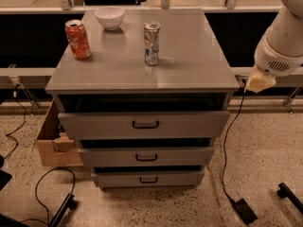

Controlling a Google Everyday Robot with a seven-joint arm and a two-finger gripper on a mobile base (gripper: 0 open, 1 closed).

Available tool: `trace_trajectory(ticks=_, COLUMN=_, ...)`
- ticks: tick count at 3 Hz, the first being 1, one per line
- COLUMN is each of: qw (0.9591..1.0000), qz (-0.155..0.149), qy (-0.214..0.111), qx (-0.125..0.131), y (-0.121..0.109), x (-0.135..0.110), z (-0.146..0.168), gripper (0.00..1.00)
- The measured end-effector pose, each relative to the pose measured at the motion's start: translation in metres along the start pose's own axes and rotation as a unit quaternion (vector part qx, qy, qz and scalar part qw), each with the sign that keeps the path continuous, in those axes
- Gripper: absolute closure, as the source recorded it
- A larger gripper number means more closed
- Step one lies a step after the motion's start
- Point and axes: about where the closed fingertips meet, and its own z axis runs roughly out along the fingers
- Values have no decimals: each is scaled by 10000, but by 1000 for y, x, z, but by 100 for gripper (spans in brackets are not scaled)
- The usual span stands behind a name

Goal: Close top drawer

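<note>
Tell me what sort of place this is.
Probably an office or lab work area: a grey drawer cabinet with its top drawer pulled out, a loose cable on a speckled floor, and a cardboard box beside it. The gripper hangs off the cabinet's right edge.
</note>
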Motion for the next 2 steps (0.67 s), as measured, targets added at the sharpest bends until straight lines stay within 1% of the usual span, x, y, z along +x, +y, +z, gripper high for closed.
trace_trajectory(ticks=1, qw=10000, qz=-2, qy=3, qx=-4, y=0, x=0, z=1, gripper=12)
trace_trajectory(ticks=2, qw=10000, qz=-4, qy=6, qx=-8, y=1, x=0, z=1, gripper=0)
